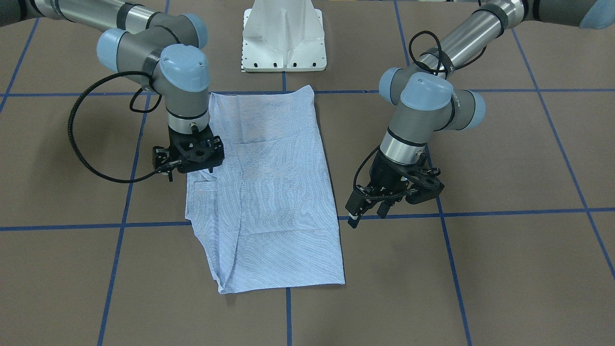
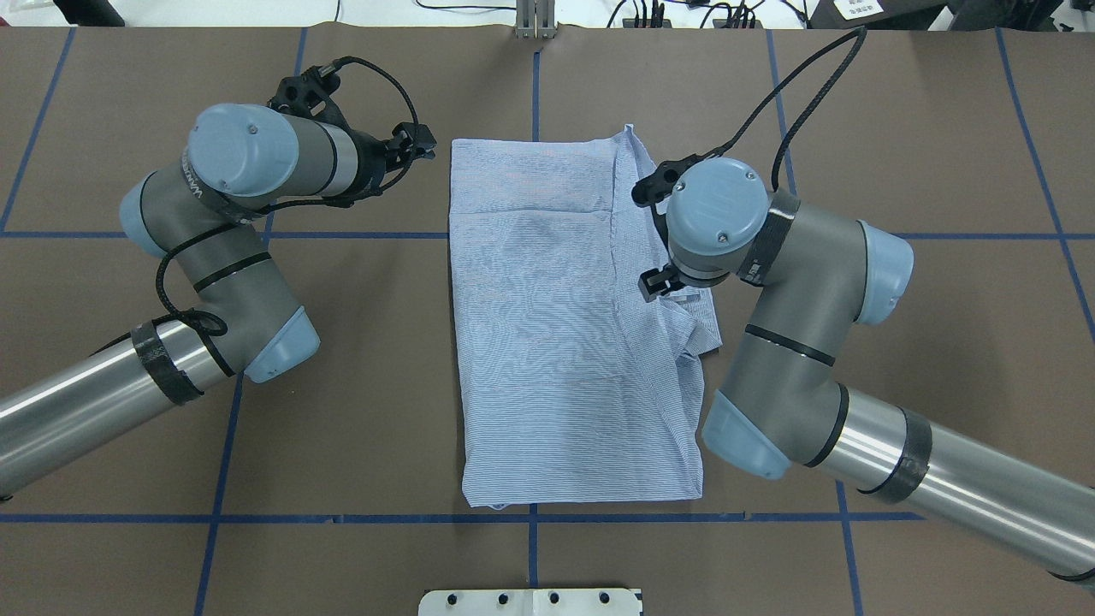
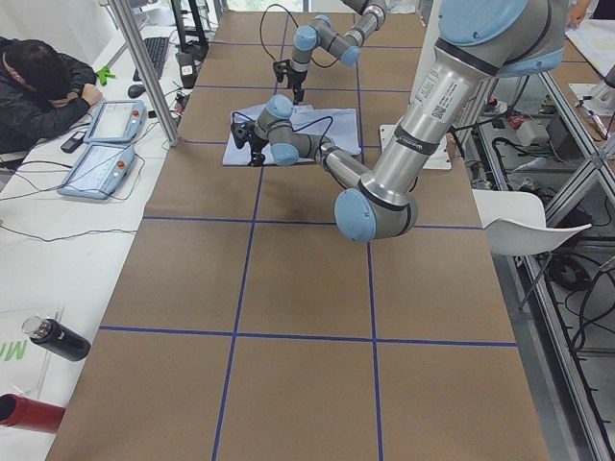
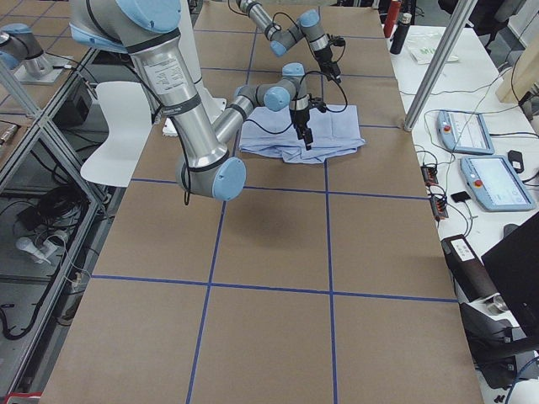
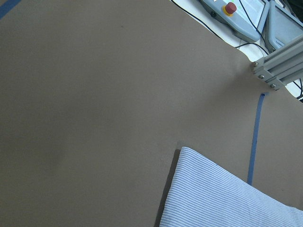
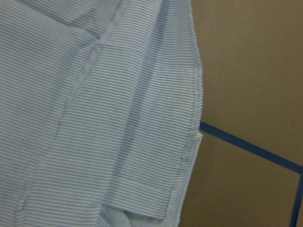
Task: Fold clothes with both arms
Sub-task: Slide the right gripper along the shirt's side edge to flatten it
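Now the left end effector (image 1: 369, 215) is held parted beside the folded striped shirt (image 1: 274, 192); the right end effector (image 1: 192, 161) is held open too.

No text is legible. A line of dark lettering runs along a grey link of the left arm (image 2: 195, 181) and along the tube of the right arm (image 4: 172, 82). Both are too small to read. A white sheet (image 3: 19, 331) carries green letters, cut off by the picture edge.
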